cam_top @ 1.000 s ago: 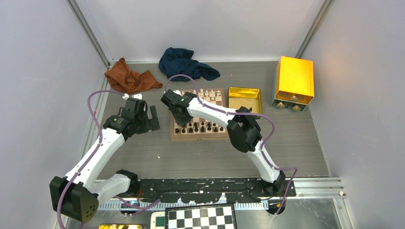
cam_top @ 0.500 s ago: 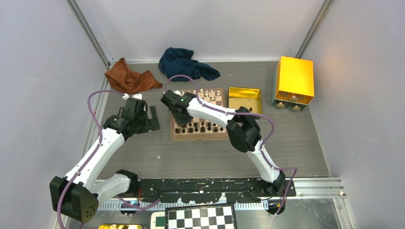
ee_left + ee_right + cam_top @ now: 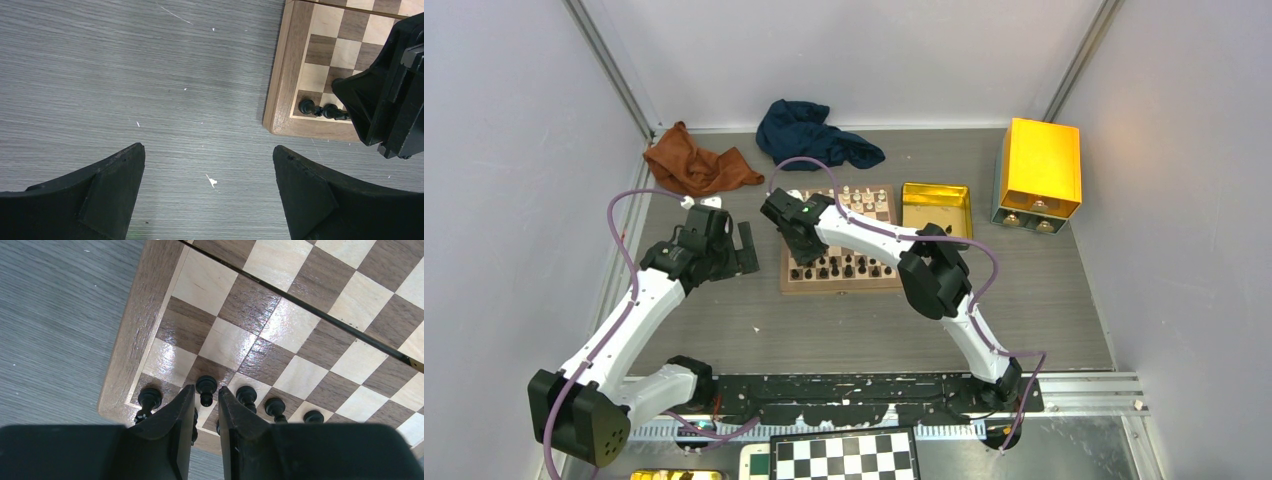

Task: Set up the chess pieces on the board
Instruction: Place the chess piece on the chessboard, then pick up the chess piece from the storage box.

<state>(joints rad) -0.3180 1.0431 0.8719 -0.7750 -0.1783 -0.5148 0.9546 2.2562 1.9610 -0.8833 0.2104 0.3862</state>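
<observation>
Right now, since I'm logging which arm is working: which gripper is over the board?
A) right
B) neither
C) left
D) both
A: the right gripper is over the board at its near-left corner by the black pieces, while the left gripper hangs open over the table beside it.

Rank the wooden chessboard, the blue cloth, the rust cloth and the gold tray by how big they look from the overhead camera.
1. wooden chessboard, though the right arm hides part of it.
2-3. blue cloth and rust cloth: both crumpled, too alike to rank.
4. gold tray.
</observation>
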